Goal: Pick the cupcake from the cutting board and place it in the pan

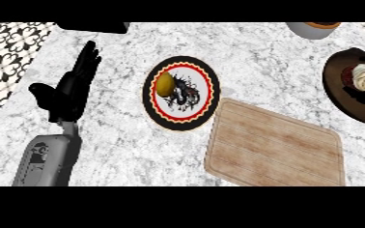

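Observation:
The wooden cutting board lies at the lower right of the counter with nothing on it. At the right edge sits the dark pan, partly cut off by the frame. Inside it stands the cupcake, pale with a brownish wrapper, only partly visible. My left hand rests at the left of the counter, fingers straight and pointing up, holding nothing. It is far from both the board and the pan. My right hand does not show.
A round plate with a red and black rim sits mid-counter, a yellow lemon on it. A grey cup stands at the top right edge. A dark object lies at the top left beside a patterned tile strip.

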`<action>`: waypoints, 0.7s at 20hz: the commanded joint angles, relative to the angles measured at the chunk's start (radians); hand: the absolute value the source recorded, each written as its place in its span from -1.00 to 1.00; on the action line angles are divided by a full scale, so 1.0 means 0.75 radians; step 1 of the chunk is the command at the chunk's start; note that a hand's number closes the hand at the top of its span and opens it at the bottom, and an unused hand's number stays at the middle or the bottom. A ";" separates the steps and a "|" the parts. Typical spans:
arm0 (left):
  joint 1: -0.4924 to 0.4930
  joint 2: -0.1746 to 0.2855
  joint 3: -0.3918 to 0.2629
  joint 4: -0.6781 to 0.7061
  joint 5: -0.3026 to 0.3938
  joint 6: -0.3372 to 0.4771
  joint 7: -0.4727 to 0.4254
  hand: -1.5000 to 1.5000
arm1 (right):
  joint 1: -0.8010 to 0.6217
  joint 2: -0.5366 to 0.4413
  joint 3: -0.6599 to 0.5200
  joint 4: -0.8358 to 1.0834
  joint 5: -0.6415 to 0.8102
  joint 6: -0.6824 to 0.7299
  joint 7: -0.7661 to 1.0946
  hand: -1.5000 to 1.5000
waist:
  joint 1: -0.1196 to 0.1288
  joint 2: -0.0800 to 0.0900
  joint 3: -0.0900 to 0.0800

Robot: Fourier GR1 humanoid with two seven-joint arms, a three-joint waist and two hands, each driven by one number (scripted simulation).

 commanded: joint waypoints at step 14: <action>0.029 0.010 0.019 -0.018 0.005 0.008 0.014 0.00 | -0.041 -0.048 -0.234 0.257 -0.237 0.362 -0.306 -1.00 | -0.042 -0.014 0.004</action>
